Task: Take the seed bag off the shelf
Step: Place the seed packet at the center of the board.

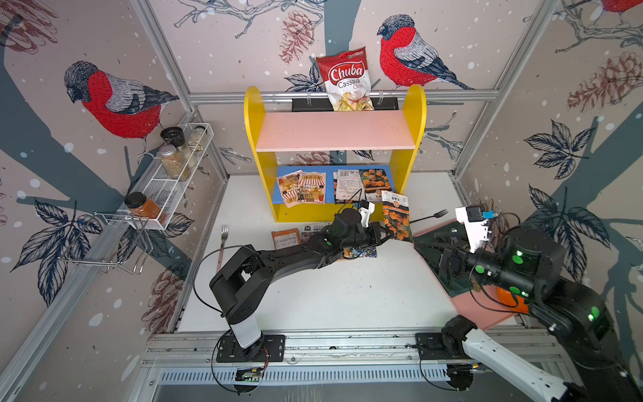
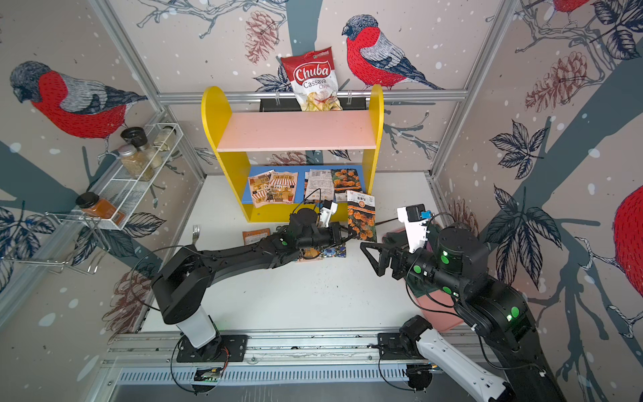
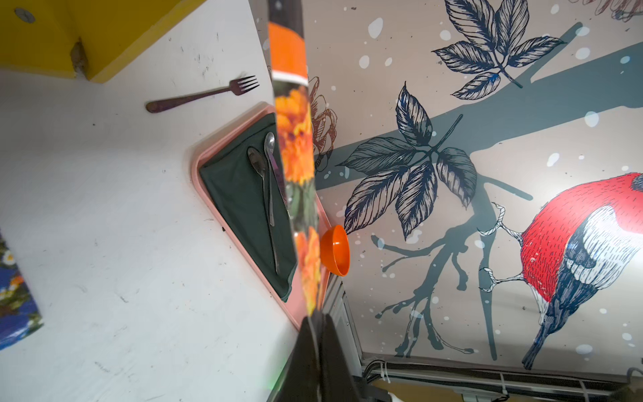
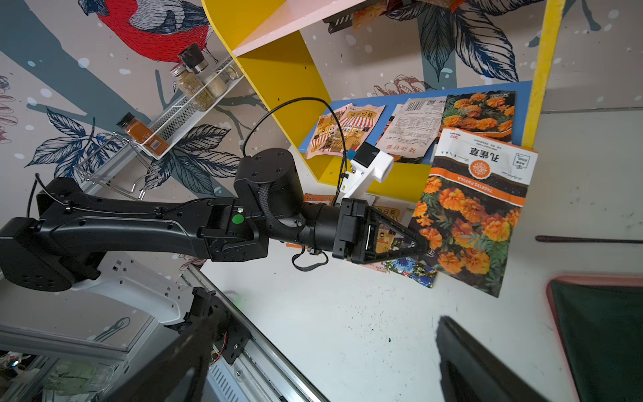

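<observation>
While the left fingers (image 4: 414, 243) pinched the seed bag (image 1: 396, 215) right of centre, just in front of the shelf (image 1: 254, 121), the right fingers (image 4: 466, 355) stood spread apart, holding nothing.

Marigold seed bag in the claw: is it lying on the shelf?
No, the left gripper holds the seed bag up in front of the shelf, off its boards.

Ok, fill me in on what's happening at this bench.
The left gripper is shut on a marigold seed bag and holds it upright in the air just in front of the yellow shelf, off its boards. Other packets lie on the shelf's lower tier, and a few more lie on the table. The right gripper is open and holds nothing, near the pink tray.
</observation>
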Controlling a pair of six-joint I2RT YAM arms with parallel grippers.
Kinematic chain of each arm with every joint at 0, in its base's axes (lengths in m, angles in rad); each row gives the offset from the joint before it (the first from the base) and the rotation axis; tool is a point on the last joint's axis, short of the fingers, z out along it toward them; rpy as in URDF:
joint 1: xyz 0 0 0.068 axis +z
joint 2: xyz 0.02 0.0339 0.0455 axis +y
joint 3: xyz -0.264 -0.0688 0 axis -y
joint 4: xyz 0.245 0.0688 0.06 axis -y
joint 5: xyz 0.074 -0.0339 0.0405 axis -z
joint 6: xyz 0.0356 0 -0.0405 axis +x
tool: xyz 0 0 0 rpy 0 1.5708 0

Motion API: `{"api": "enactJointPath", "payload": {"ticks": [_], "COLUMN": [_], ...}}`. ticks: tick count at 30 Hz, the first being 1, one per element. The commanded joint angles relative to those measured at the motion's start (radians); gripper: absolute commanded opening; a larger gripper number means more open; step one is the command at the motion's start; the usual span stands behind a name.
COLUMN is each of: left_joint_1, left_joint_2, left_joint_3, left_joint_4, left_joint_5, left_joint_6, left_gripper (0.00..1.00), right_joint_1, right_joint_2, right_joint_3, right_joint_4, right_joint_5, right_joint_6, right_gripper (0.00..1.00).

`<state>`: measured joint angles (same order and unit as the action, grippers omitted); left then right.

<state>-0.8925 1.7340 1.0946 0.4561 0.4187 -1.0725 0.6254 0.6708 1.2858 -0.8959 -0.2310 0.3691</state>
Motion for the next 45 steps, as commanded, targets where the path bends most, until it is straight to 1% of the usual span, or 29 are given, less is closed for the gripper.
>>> {"api": "enactJointPath", "payload": {"ticks": [1, 5, 10, 14, 23, 26, 30, 42, 45], "left_joint_1": [-0.009, -0.012, -0.024, -0.028, -0.028, -0.028, -0.028, -0.028, -0.028], "left_joint_2": [0.020, 0.053, 0.093, 0.140, 0.254, 0.284, 0.307, 0.347, 0.351], "left_joint_3": [-0.022, -0.066, -0.091, -0.091, -0.086, -0.068, -0.039, 0.020, 0.030], "left_joint_4": [0.112, 0.170, 0.197, 0.245, 0.293, 0.280, 0.219, 0.103, 0.069], "left_joint_5": [-0.015, -0.032, -0.064, -0.057, -0.035, -0.032, -0.052, -0.086, -0.099], "left_joint_6": [-0.024, -0.065, -0.114, -0.140, -0.168, -0.155, -0.127, -0.108, -0.107], "left_gripper": [0.00, 0.00, 0.00, 0.00, 0.00, 0.00, 0.00, 0.00, 0.05], "right_joint_1": [0.000, 0.001, 0.000, 0.000, 0.000, 0.000, 0.000, 0.000, 0.001], "right_joint_2": [0.001, -0.001, 0.006, 0.007, 0.002, 0.000, 0.001, -0.008, -0.011], "right_joint_3": [-0.002, -0.006, -0.002, -0.010, -0.017, -0.027, -0.036, -0.040, -0.043], "right_joint_4": [0.005, 0.000, -0.002, 0.006, 0.007, 0.013, 0.017, 0.014, 0.016], "right_joint_5": [-0.005, -0.002, -0.002, -0.002, -0.002, -0.005, -0.008, -0.008, -0.010], "right_joint_6": [0.001, 0.002, -0.002, 0.002, 0.008, 0.010, 0.012, 0.020, 0.022], "right_gripper": [1.00, 1.00, 1.00, 1.00, 1.00, 1.00, 1.00, 1.00, 1.00]}}
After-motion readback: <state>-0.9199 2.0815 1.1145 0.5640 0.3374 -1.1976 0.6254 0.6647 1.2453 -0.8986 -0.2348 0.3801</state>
